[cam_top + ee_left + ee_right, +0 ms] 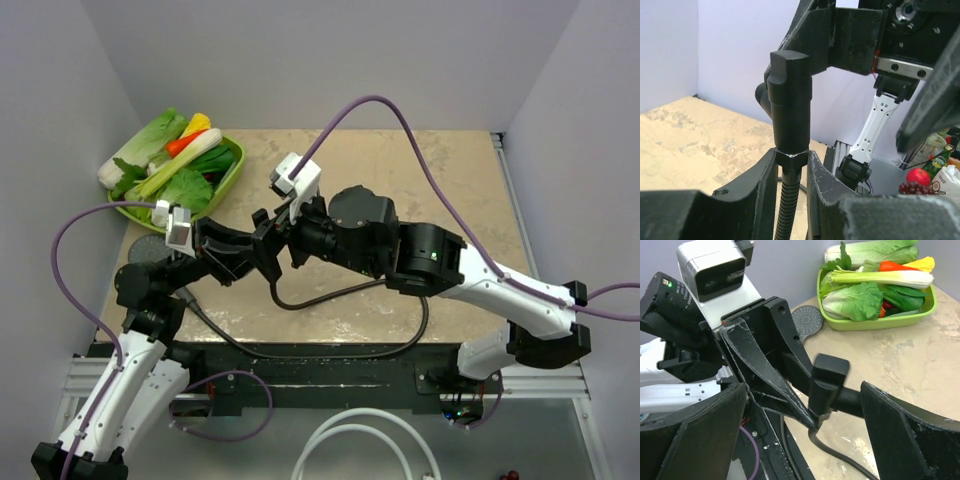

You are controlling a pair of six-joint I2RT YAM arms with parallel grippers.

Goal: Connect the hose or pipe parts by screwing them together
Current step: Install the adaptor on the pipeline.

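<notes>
Black fingers of the left end effector (791, 156) are clamped on the hose's end nut (792, 161), one on each side, holding it off the tabletop (400, 170) at mid-scene. Below the nut the hose (787, 210) hangs down: dark, ribbed and flexible. In the top view it sags onto the tabletop and runs in a long loop along the near edge.

Straight above the nut sits the fitting (790, 100), a matte black, smooth, blocky cylinder with a stub branching off one side. Its long axis runs in line with the hose end and it meets the nut's top face. How far the thread is engaged I cannot tell.

Well left of the joint, a grey disc (807, 320) with a dimpled face lies flat beside a green tray (875, 324) of vegetables, and neither arm touches it.

The right end effector (805, 390) reaches in from the right with its fingers spread wide. The fitting lies between them, clear of both.

Judgement: the right arm is the free one and is already astride the part. The coming move turns on closing across the fitting's body and rotating about the hose axis while the left arm holds the nut. An off-axis grip would risk cross-threading.
</notes>
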